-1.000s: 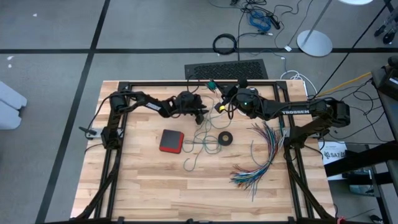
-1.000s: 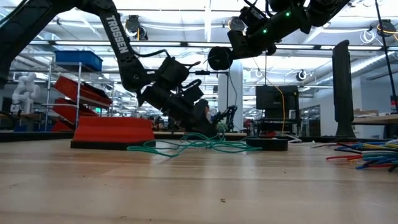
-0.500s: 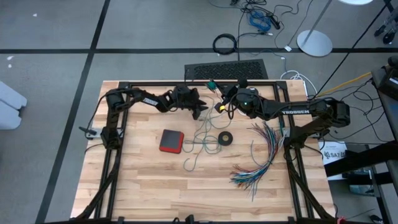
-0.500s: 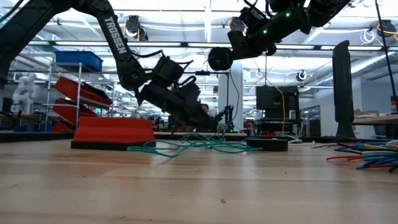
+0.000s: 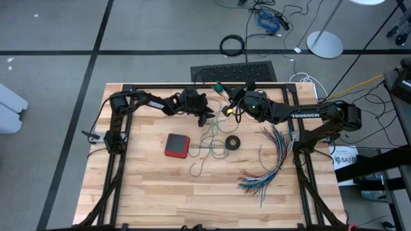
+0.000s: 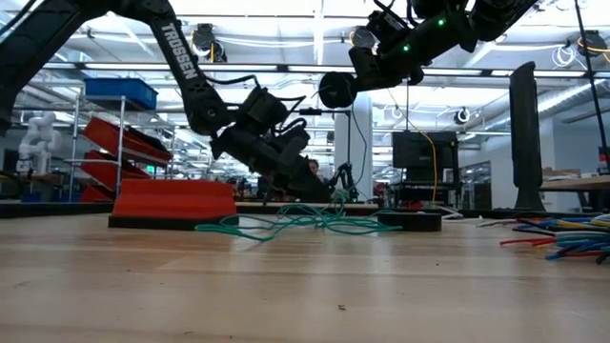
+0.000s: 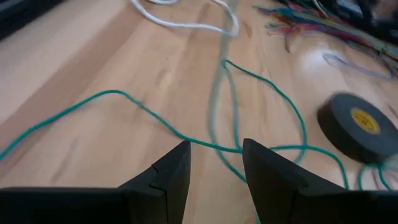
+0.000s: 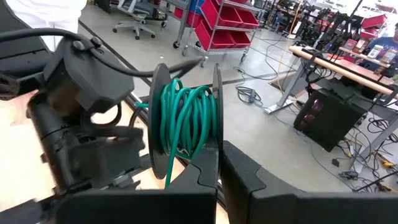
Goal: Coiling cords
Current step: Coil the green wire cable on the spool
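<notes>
The teal-green cord [image 5: 209, 144] lies in loose loops on the table's middle, and part of it is wound on a black spool [image 8: 186, 118]. My right gripper [image 8: 219, 171] is shut on that spool, above the table's far middle [image 5: 228, 108]. My left gripper [image 7: 214, 168] stands open just above the table, left of the spool [image 5: 205, 115]. It tilts down at the loops, and a blurred teal strand [image 7: 214, 106] runs in front of the gap between its fingers. Beyond that strand a white cord [image 7: 186, 23] lies on the wood. My left gripper: I cannot tell whether its fingers touch the teal strand in front of them. My right gripper pinches the rim of one spool flange [image 8: 216, 134] between its two fingers, which come about level from the table's right. The spool hangs clear, high above the table [image 6: 335, 89].
A black tape ring [image 5: 232, 142] lies right of the teal loops, and a red box [image 5: 177, 145] lies left of them. A fan of multicoloured wires [image 5: 266, 163] covers the right half. The nearest strip of the wooden table [image 5: 154, 199] is mostly bare.
My left gripper has drawn back a little toward the table's far edge, risen slightly and turned at the wrist. It has stayed open. The teal loops lie as before, and the spool has kept still.
</notes>
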Action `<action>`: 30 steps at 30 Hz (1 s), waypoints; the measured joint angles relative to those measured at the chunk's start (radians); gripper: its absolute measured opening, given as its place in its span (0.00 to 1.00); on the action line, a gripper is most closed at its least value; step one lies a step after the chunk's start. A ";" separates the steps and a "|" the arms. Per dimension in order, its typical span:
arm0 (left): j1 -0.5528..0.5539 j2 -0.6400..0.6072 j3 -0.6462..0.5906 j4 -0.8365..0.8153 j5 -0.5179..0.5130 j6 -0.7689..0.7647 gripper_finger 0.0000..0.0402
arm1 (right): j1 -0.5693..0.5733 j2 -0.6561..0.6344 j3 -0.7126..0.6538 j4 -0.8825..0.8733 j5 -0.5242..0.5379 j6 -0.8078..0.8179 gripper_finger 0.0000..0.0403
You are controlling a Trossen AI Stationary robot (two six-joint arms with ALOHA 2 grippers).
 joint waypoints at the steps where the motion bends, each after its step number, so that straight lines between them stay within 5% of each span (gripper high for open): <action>1: -0.004 -0.001 0.006 -0.018 0.000 0.013 0.38 | 0.000 0.000 0.000 0.000 0.000 0.000 0.00; 30: 0.038 -0.007 0.008 -0.033 0.179 -0.021 0.38 | 0.000 0.000 0.000 0.000 0.000 0.000 0.00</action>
